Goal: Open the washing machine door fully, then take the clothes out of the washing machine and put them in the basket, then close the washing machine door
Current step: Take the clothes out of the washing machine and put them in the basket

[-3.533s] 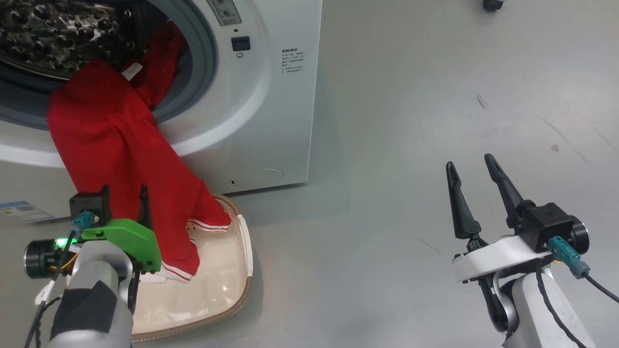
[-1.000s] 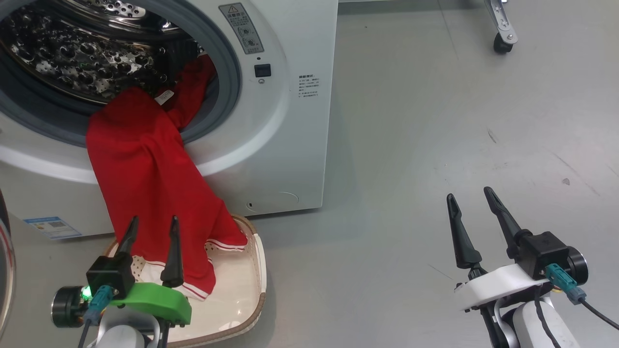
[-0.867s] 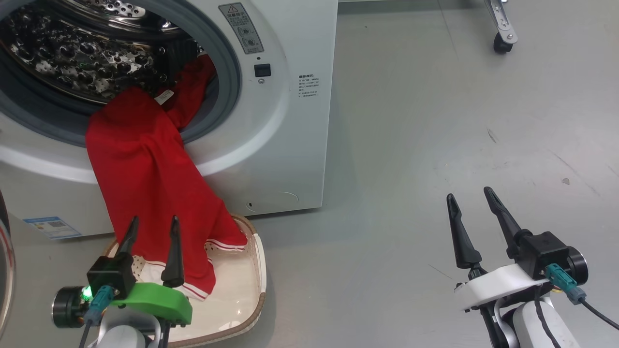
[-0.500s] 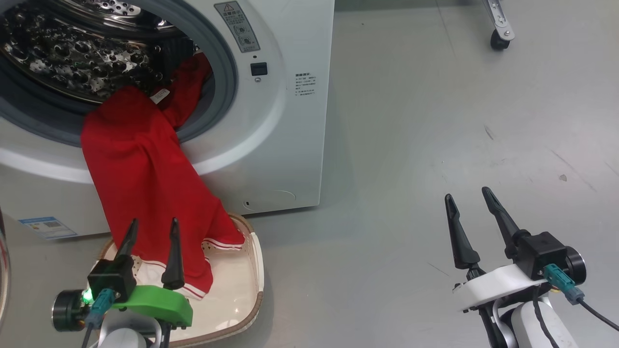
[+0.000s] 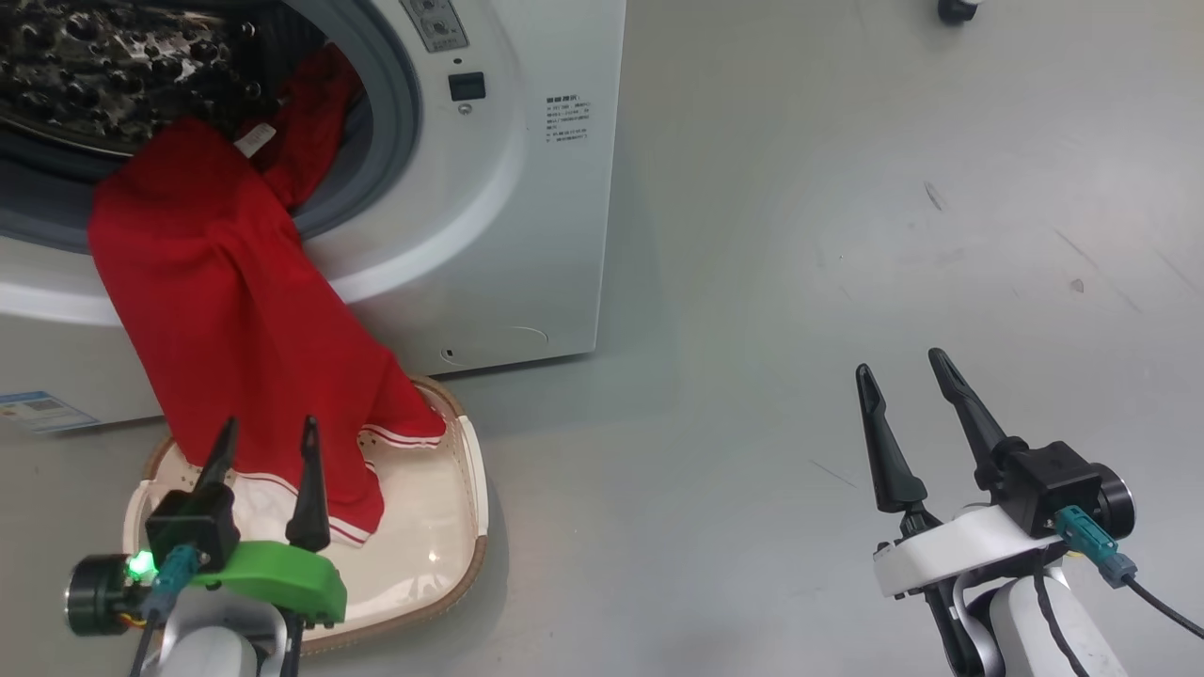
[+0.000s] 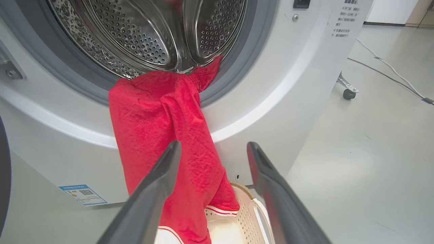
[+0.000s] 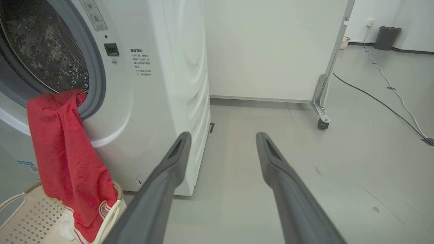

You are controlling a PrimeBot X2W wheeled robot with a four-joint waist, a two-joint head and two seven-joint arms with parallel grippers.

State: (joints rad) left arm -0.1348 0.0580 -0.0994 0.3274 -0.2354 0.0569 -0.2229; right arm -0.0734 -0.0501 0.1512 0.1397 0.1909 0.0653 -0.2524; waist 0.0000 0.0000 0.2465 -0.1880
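Clothes (image 5: 216, 310) hang just ahead of the left gripper (image 5: 268, 422), spread wide, holding nothing; right gripper (image 5: 899, 362) likewise spread, empty.

We count one washing machine (image 5: 527, 235), one red garment (image 5: 216, 310), one cream basket (image 5: 428, 531), one caster wheel (image 7: 322, 124) and two pincers: left pincer (image 5: 268, 423), right pincer (image 5: 898, 362).

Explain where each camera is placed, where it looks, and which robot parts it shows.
Head view: on the head, looking forward and down at the washing machine, basket and floor; left pincer and right pincer show, both open.
Left wrist view: on the left wrist, looking along its own fingers at the drum.
Right wrist view: on the right wrist, looking along its own fingers past the machine's side to a wall.
Shared: both wrist views show the clothes hanging into the basket.
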